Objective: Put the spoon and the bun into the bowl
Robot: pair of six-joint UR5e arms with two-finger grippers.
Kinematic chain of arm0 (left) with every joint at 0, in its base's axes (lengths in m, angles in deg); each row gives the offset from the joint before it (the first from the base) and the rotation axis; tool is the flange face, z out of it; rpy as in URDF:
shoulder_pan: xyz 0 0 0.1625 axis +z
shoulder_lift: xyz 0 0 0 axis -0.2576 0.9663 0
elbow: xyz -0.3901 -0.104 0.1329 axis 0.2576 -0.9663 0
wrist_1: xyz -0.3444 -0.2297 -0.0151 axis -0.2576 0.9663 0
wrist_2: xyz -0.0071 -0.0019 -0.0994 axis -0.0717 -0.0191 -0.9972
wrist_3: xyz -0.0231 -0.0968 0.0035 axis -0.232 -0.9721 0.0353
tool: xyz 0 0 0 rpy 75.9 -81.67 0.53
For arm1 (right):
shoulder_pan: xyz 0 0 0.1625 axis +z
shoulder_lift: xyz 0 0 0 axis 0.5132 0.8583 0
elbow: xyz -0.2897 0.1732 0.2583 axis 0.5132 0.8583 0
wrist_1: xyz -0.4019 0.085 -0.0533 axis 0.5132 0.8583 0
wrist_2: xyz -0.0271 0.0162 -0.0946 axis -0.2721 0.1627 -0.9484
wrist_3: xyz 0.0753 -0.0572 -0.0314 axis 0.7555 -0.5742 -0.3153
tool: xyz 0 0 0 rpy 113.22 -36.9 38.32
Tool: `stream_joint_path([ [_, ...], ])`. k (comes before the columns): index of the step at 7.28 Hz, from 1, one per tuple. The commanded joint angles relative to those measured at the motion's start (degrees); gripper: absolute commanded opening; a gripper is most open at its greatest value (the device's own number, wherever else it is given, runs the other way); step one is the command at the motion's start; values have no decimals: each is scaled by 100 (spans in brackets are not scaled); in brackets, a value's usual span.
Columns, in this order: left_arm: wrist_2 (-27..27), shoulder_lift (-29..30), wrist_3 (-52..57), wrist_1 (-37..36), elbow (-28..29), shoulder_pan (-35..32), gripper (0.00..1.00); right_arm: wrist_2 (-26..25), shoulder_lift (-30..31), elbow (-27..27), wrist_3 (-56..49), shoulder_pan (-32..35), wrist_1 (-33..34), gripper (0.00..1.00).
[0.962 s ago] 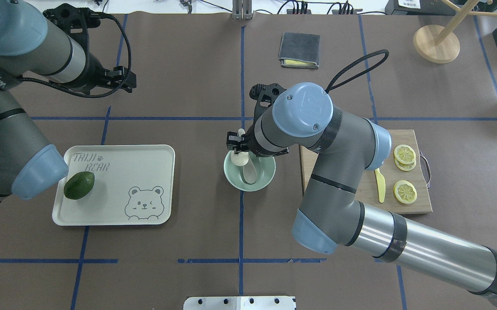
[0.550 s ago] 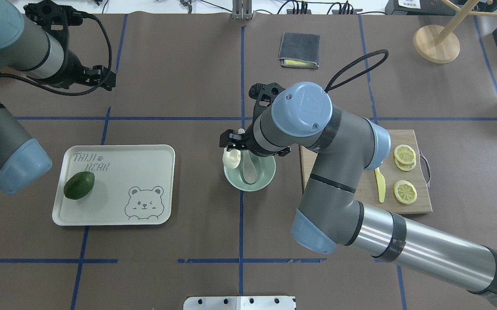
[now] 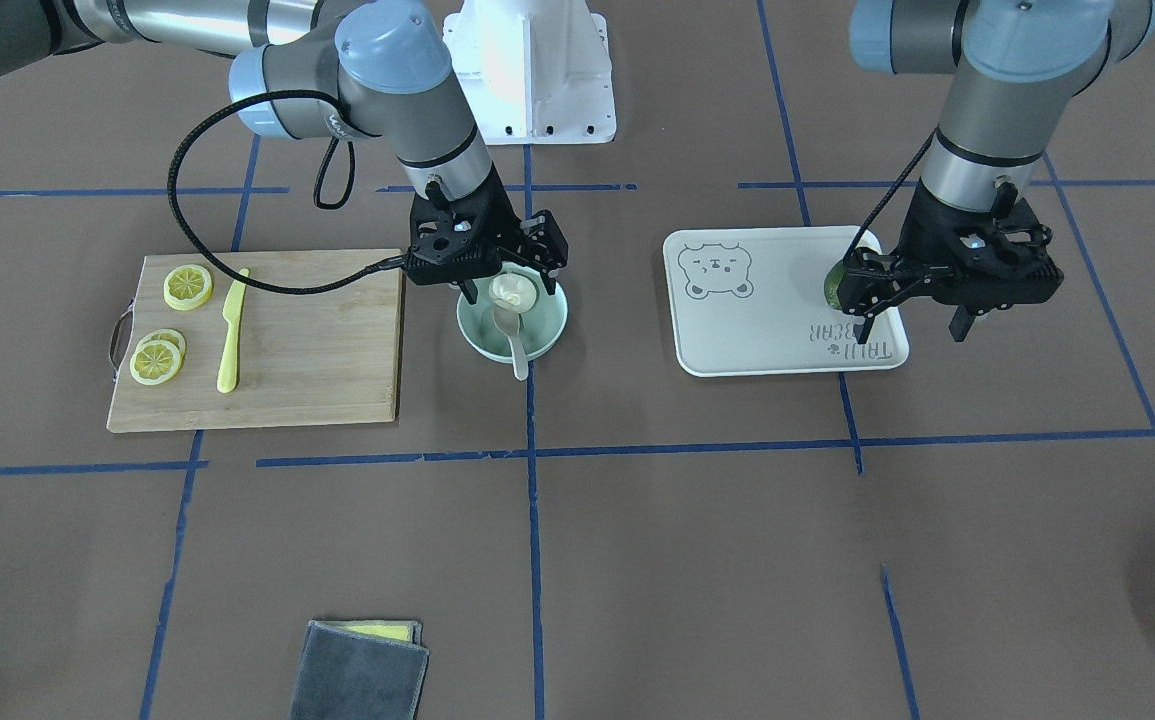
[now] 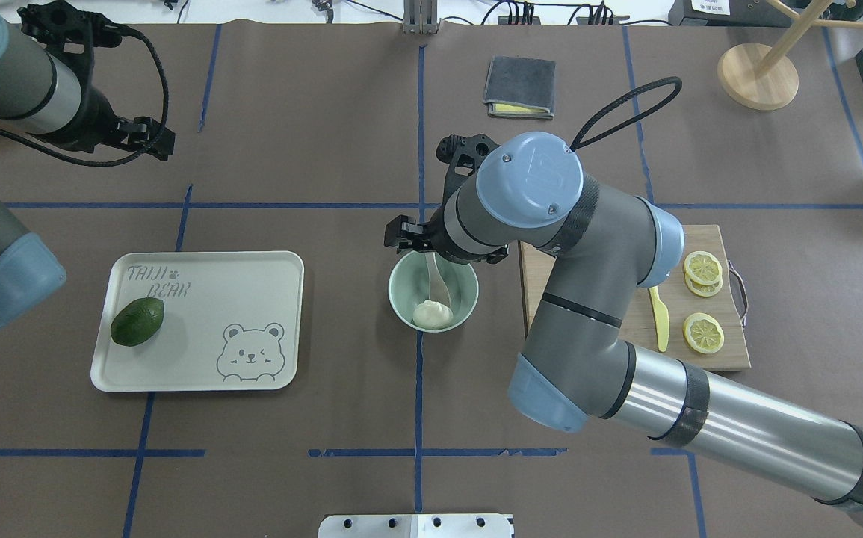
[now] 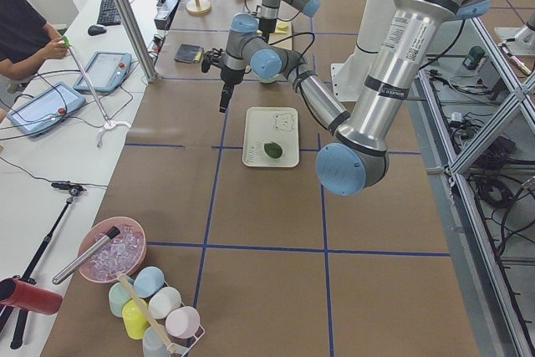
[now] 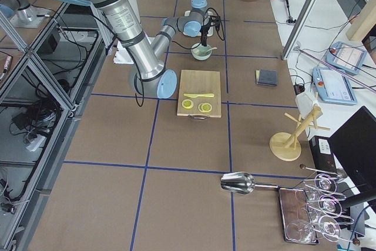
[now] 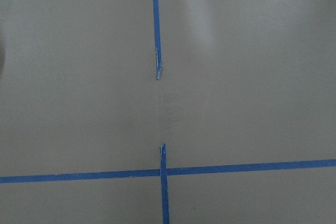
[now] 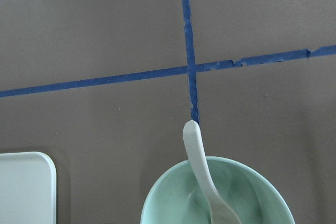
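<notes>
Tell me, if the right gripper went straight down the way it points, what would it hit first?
The right gripper hangs fingers-down over the bowl, so probably the spoon or the bun inside it. Which comes first is unclear.

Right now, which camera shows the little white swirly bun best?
The overhead exterior view: the small white pleated bun lies uncovered in the round mint-green bowl. The front-facing view shows it too, but crowded by the right gripper. The right wrist view catches only bowl and pale spoon. In the side views it is too small.
</notes>
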Motion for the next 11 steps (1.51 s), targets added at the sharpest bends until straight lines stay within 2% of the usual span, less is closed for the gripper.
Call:
stream_joint_path([
  [1,-705,-413,1051,5,1,-722,100,75,139,-179,-53,263,62,100],
  [2,-1003,-650,1544,14,53,-1109,100,92,288,-485,-149,386,507,100],
  [4,-1793,-1107,2493,22,246,-1830,100,565,403,-934,-1016,921,1317,100],
  [5,-2076,-1205,3229,22,700,-2268,100,994,691,-1058,-1594,1394,1354,100],
  [6,-2070,-1249,3985,-21,1026,-2647,100,1590,1007,-1103,-2226,1938,1355,100],
  [7,-2078,-1380,4271,22,1273,-2886,100,1900,1315,-1112,-2720,2343,1355,100],
  [8,-2087,-1460,4395,14,1284,-2992,100,2277,1588,-1103,-3299,2878,1364,100],
  [9,-2096,-1495,4397,22,1284,-3037,100,2551,2000,-1086,-4097,3336,1364,100],
  [11,-2096,-1566,4397,40,1293,-3038,100,2693,2722,-946,-5706,4093,1372,100],
])
